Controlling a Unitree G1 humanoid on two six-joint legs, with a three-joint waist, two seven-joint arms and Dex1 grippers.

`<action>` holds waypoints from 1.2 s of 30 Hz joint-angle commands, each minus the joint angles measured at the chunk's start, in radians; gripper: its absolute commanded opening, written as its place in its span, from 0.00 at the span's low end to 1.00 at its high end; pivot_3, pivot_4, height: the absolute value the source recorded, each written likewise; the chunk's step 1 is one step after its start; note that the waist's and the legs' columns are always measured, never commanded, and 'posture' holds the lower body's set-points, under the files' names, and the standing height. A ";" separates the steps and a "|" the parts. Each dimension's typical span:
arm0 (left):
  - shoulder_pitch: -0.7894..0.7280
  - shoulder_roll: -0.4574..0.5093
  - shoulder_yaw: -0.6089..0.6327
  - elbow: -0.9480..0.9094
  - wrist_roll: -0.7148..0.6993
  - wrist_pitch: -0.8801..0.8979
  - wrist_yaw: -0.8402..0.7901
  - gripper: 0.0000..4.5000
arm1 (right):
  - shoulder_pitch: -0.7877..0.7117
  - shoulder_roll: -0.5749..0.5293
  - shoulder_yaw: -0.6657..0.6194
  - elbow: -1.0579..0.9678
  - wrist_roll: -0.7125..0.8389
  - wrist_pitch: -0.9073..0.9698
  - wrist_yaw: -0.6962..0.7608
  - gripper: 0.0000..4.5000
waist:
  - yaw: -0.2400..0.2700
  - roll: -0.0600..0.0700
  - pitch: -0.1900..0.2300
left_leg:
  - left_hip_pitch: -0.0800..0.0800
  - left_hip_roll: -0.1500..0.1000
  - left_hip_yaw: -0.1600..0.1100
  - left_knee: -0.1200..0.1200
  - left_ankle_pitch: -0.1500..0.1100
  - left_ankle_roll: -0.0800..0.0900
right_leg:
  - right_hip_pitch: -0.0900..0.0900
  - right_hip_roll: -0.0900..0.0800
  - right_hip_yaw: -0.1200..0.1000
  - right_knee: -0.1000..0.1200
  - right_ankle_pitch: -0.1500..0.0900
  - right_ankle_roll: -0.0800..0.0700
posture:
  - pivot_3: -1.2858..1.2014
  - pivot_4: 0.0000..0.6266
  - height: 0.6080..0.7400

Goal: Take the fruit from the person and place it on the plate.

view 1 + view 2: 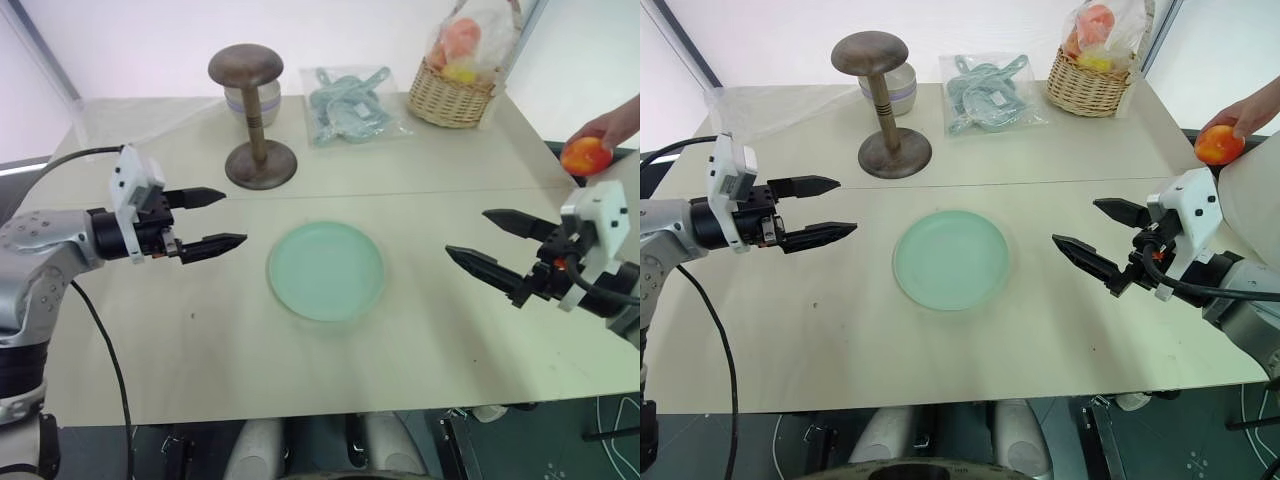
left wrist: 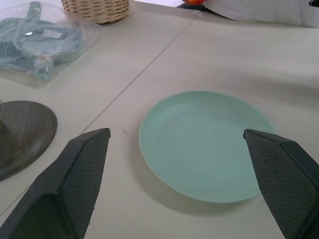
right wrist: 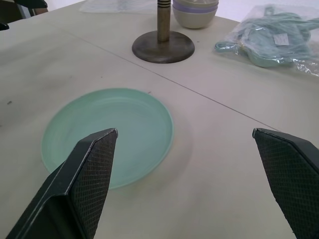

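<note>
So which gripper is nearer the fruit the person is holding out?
Right. The right gripper hovers just below and inward of the fruit in the person's hand at the table's right edge; the left gripper is far across, beyond the plate.

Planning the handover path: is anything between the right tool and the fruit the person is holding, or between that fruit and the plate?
Nothing visible. The fruit sits in the person's hand just beyond the open right tool, with only bare table between it and the plate. The plate holds nothing.
</note>
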 commanded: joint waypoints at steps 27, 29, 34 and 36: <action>-0.015 -0.014 0.002 -0.012 0.002 -0.026 0.001 1.00 | -0.099 0.074 0.002 -0.041 0.267 0.034 -0.438 0.99 | 0.000 -0.001 0.001 | -0.001 0.000 0.000 0.000 0.000 0.000 | -0.001 0.000 0.000 -0.001 -0.001 -0.002 | 0.52 0.24 1.00; -0.019 -0.016 -0.001 -0.009 0.004 -0.028 -0.002 1.00 | -0.106 0.069 0.012 -0.047 0.282 0.034 -0.463 0.99 | 0.000 -0.001 0.001 | -0.001 0.000 0.000 0.000 0.000 0.000 | -0.001 0.000 0.000 -0.001 -0.001 -0.002 | 0.52 0.24 1.00; -0.025 -0.019 -0.003 -0.004 0.010 -0.037 -0.003 1.00 | -0.110 0.059 0.029 -0.048 0.302 0.025 -0.491 0.99 | 0.000 -0.001 0.001 | -0.001 0.000 0.000 0.000 0.000 0.000 | -0.001 0.000 0.000 -0.001 -0.001 -0.002 | 0.52 0.24 1.00; -0.034 -0.024 0.002 0.002 0.010 -0.037 0.007 1.00 | -0.110 0.059 0.038 -0.049 0.297 0.021 -0.491 0.99 | 0.000 -0.001 0.001 | -0.001 0.000 0.000 -0.001 0.000 0.000 | -0.001 0.000 0.000 -0.001 -0.001 -0.002 | 0.52 0.24 1.00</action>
